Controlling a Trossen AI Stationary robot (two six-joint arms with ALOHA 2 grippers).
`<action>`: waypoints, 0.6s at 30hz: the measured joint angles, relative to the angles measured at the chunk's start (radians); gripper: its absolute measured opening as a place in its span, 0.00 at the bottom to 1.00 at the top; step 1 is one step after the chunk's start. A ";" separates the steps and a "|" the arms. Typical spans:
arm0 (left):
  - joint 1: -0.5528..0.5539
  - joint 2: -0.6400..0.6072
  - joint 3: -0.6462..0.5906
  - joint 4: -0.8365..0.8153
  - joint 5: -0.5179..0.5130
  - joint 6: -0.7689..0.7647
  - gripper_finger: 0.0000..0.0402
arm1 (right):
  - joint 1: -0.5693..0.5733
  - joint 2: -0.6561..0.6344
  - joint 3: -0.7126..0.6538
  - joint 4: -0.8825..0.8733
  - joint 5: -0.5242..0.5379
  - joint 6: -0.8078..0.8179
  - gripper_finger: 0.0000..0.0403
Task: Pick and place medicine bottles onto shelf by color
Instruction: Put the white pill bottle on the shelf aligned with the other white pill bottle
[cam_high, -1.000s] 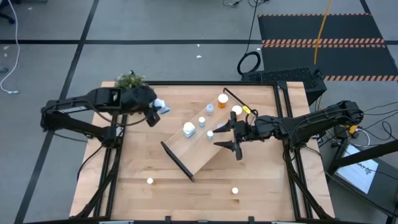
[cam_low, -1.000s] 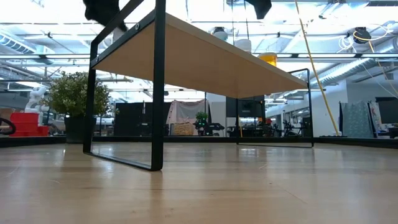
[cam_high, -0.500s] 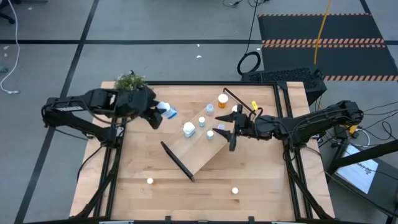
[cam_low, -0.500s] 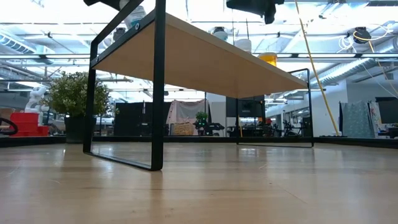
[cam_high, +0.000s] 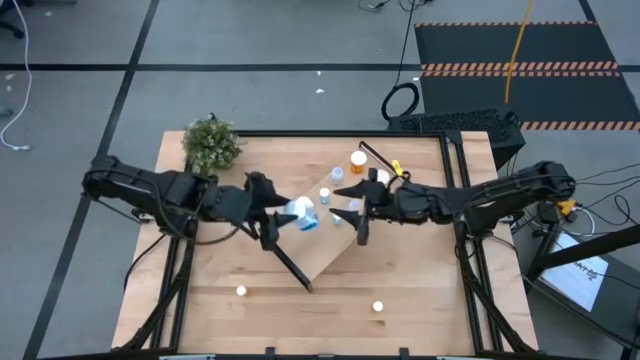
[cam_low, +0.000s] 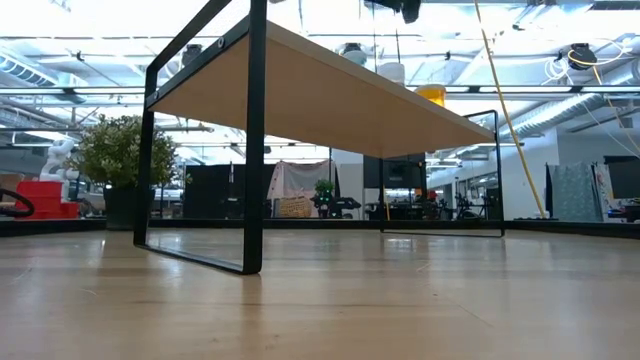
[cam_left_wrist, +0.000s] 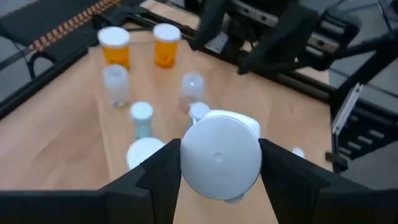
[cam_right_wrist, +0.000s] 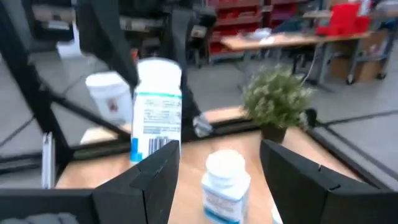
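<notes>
Where the shelf (cam_high: 322, 225) is concerned, its long axis is seen in the high view to run diagonally across the table (cam_high: 210, 300), from a black bracket (cam_high: 285, 257) at the near-left end toward the orange bottles (cam_high: 358, 159) at the far-right end. In the low view the board is seen edge-on from beneath, carried level on thin black frames.

A pale blue bottle (cam_high: 303, 212) with a white cap is held by the left gripper (cam_high: 285, 212) over the near-left part of the shelf; in the left wrist view the cap (cam_left_wrist: 221, 155) faces the camera between the fingers (cam_left_wrist: 158, 171), which are closed against it, so the bottle's long axis lies along the gripper's line. The right gripper (cam_high: 360, 210) hangs over the middle of the shelf with its fingers (cam_right_wrist: 149, 177) spread and nothing between them; beyond them a white-capped pale bottle (cam_right_wrist: 226, 180) stands upright on the shelf.

Several small white-capped bottles are noted upright on the board. Two small white bottles (cam_high: 241, 291) stand on the tabletop near its front edge, well apart. A green plant (cam_high: 212, 143) sits at the far-left corner. The table is light wood, on a grey floor with dark tape lines.
</notes>
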 joint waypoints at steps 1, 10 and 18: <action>-0.010 0.010 -0.001 0.012 -0.006 0.007 0.48 | 0.005 0.011 0.021 -0.032 -0.014 0.001 0.54; -0.071 0.050 -0.002 0.055 -0.080 0.025 0.50 | 0.063 0.075 0.131 -0.094 -0.076 -0.001 0.58; -0.087 0.081 0.000 0.099 -0.150 0.037 0.47 | 0.066 0.123 0.152 -0.074 -0.095 -0.012 0.67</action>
